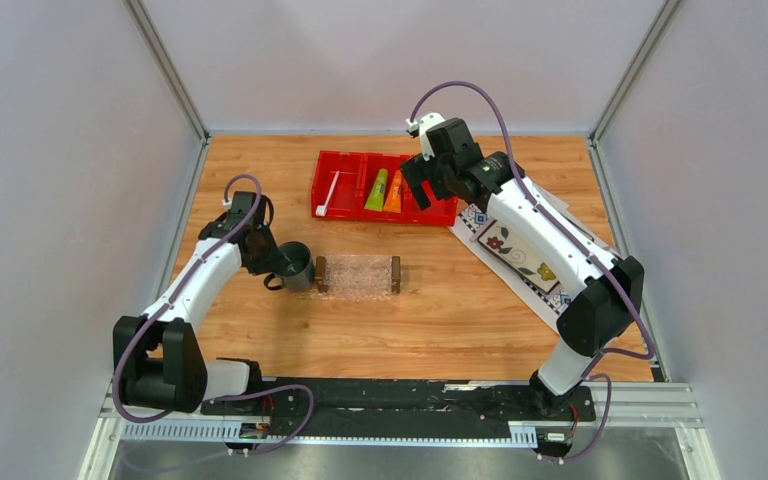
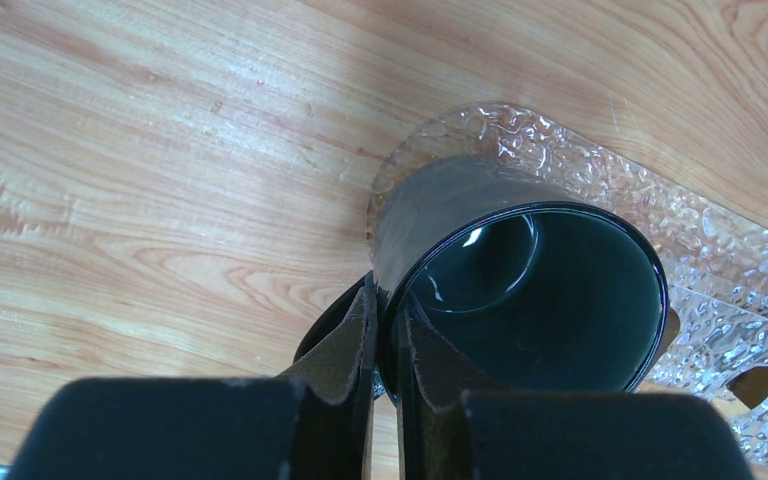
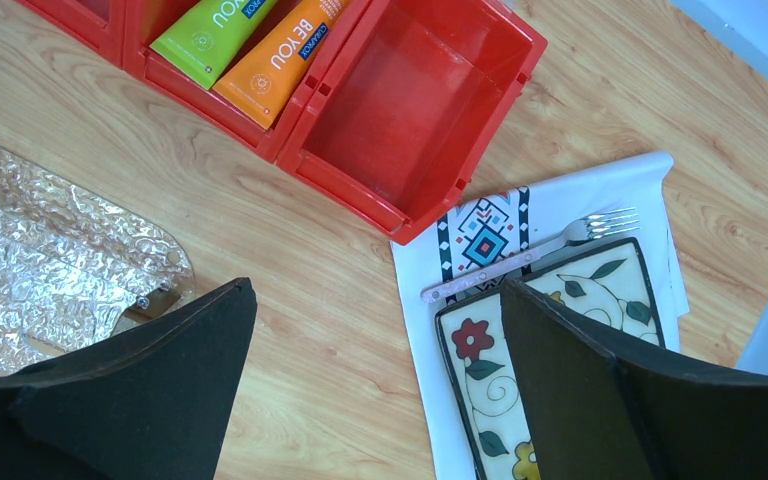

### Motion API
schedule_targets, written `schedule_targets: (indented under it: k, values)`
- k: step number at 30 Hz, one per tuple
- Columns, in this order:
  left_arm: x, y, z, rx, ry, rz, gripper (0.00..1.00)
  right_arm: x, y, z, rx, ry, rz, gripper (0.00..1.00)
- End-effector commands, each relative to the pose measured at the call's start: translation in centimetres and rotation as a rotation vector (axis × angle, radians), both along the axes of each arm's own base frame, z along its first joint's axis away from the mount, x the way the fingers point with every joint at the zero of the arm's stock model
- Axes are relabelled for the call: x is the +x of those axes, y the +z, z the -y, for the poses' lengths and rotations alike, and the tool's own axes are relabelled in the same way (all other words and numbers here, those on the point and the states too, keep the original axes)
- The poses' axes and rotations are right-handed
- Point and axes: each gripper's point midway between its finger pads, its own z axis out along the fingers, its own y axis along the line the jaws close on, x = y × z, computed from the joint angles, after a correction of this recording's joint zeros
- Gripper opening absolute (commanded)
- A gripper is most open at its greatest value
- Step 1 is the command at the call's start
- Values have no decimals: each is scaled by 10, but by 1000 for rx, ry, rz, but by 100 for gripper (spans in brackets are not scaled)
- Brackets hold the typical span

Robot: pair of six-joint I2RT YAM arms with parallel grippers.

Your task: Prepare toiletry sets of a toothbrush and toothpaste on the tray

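Top view: we see the left gripper (image 1: 272, 262) at the dark mug (image 1: 297, 266), which stands on the left end of the clear tray (image 1: 358, 275). The white toothbrush (image 1: 329, 193) lies in the left compartment of the red bin (image 1: 380, 154), at the far side. The lime toothpaste tube (image 1: 377, 190) & the orange toothpaste tube (image 1: 394, 192) lie side by side in the middle 1. The right gripper (image 1: 422, 185) hovers over the bin's right end, near the patterned cloth (image 1: 480, 235).

Left wrist: the jaws sit close either side of the mug's wall, 1 finger outside, 1 inside. They pinch it.

Right wrist: the jaws stand wide apart, holding nothing. Below them a fork (image 3: 530, 255) lies on the cloth beside a flowered plate (image 3: 560, 330).
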Motion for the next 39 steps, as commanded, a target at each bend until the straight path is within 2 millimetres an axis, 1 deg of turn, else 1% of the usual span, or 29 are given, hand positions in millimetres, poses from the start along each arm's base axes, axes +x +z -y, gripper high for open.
schedule_targets:
  k: [1, 10, 18, 23, 33, 39]
  values:
    - [8, 13, 3, -17, -16, 62, 14, 8, 13, -5, 31, 3, 49, 98]
    - [10, 9, 3, -17, -20, 56, 18, 8, 13, -7, 36, 5, 45, 98]
    - [11, 4, 7, -33, -25, 45, 18, 9, 13, -5, 30, 1, 48, 98]
    - [9, 0, 8, -40, -34, 50, 18, 9, 14, -6, 32, 6, 50, 98]
    - [8, 3, 8, -39, -35, 70, 20, 10, 12, -6, 31, 5, 44, 99]
    - [5, 6, 7, -37, -35, 88, 23, 10, 12, -6, 30, 2, 46, 99]
